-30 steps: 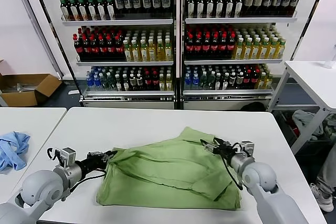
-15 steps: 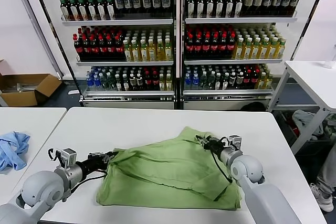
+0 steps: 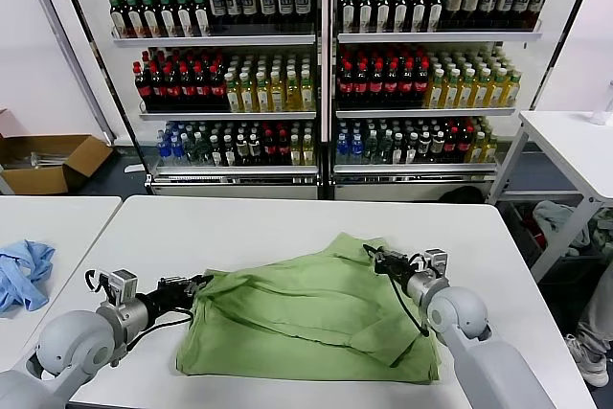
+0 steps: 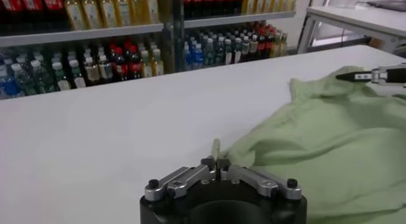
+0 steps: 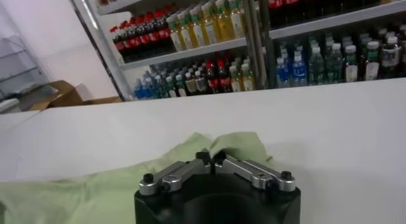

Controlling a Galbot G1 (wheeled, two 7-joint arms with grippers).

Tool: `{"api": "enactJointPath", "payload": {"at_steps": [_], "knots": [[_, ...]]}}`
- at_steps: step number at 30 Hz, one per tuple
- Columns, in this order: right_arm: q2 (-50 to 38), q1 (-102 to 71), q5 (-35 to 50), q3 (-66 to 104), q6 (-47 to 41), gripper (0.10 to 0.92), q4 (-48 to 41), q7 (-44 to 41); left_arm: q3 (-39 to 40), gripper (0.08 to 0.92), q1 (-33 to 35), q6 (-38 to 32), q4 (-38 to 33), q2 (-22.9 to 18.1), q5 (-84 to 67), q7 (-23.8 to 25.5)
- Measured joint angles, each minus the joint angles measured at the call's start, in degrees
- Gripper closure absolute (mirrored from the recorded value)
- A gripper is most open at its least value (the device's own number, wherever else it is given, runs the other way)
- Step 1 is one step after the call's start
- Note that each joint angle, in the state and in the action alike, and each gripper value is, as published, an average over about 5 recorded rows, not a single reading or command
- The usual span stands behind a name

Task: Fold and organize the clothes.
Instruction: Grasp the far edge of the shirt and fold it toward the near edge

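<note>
Right gripper (image 3: 375,257) newly pinching polo shirt (image 3: 306,318)

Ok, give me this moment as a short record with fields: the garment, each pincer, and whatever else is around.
garment: light green polo shirt, rumpled and partly folded on the white table
left pincer: shut on the shirt's left edge
right pincer: shut on the shirt's far right corner
other cloth: light blue cloth on the neighbouring table to the left
background: drinks shelves full of bottles; cardboard box on the floor at left
</note>
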Motion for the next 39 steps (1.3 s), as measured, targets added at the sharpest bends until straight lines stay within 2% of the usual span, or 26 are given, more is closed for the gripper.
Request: {"api": "enactJointPath", "payload": {"at_steps": [12,19,28,32,39], "knots": [[-4.3,-12.6,5.5,7.9,1.7,0.915,13.3,-2.1,-2.9,0.914,3.2,0.2,-2.4,1.6,-1.2,-1.2],[-6.2,-23.1,6.4,13.5,2.5,0.915,20.4,-2.4,-7.4,0.914,8.5,0.9,-5.4,1.2,-1.1,-2.5],[-6.8,-33.4,4.2,17.8,3.0,0.905,23.9,-3.0,-11.2,0.914,16.0,1.3,-8.7,-0.8,0.2,-4.3],[-6.8,-35.6,3.1,19.5,3.0,0.823,24.5,-3.4,-12.8,0.868,19.2,1.4,-10.5,-2.4,1.2,-5.3],[-7.3,-36.7,1.2,24.2,4.3,0.615,24.1,-4.5,-15.7,0.667,24.3,1.5,-12.5,-5.1,2.7,-6.6]]}}
